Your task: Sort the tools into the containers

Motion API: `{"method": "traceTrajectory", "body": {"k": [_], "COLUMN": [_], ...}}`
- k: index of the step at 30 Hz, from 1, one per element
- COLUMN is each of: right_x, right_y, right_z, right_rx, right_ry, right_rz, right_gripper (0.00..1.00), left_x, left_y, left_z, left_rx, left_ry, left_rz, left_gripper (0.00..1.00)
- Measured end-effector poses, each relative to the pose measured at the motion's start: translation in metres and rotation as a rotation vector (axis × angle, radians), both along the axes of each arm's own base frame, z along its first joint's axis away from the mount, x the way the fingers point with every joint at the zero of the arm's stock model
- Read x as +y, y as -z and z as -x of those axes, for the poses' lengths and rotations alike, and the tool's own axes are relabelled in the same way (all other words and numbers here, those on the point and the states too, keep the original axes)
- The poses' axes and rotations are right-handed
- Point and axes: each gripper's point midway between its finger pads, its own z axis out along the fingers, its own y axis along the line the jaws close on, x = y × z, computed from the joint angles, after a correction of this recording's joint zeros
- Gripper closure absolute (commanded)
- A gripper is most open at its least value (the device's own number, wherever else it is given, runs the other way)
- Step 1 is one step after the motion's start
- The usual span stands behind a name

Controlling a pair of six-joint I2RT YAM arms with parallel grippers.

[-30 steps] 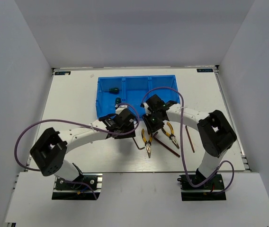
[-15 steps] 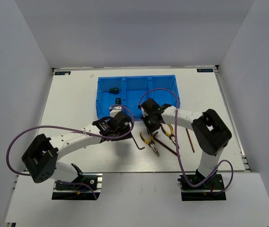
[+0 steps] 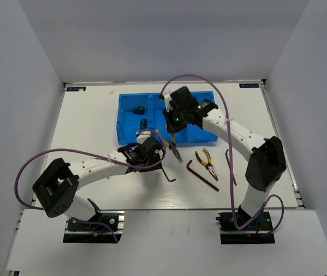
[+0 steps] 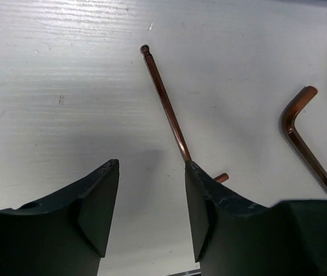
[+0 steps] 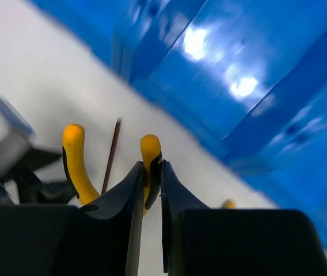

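My right gripper (image 3: 172, 127) is shut on one handle of yellow-handled pliers (image 3: 174, 147), which hang nose-down above the table at the near edge of the blue three-compartment bin (image 3: 205, 127). In the right wrist view the gripper (image 5: 150, 167) pinches one yellow handle (image 5: 150, 150); the other handle (image 5: 73, 156) hangs free. My left gripper (image 3: 155, 151) is open and low over the table. In the left wrist view an L-shaped hex key (image 4: 166, 106) lies just ahead of my open gripper (image 4: 151, 167), partly hidden by the right fingertip (image 4: 193, 172). Two green screwdrivers (image 3: 139, 109) lie in the bin's left compartment.
Second yellow-handled pliers (image 3: 207, 163) lie right of centre, with a hex key (image 3: 202, 174) beside them and another (image 3: 231, 167) further right. The hex key near my left gripper shows in the top view (image 3: 169, 172). Grey walls enclose the table.
My right gripper has lifted the pliers off the table and carried them up and back toward the bin. My left gripper shifted slightly and stays open near the hex key.
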Motion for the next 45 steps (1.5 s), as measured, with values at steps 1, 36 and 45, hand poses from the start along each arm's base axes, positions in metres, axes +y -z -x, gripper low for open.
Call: {"method": "traceTrajectory", "body": {"k": [1,36,45], "right_x": [0.002,-0.173,-0.195], "right_y": [-0.013,0.031,0.122], "right_z": [-0.012,0.056,0.074], "right_rx": [-0.045,-0.208,-0.043], "right_ry": [0.01,0.117,0.101], "right_rz": [-0.01,0.135,0.274], "right_gripper": [1.0,0.72,0.66], "left_x": [-0.001,-0.031,-0.033], "left_y": [0.004,0.033,0.03], "left_z": [0.0,0.008,0.007], "left_rx": [0.006,0.074,0.068], "left_ry": [0.002,0.07,0.068], "left_rz": [-0.005,-0.056,-0.043], "left_gripper": [0.41,0.42,0.42]}}
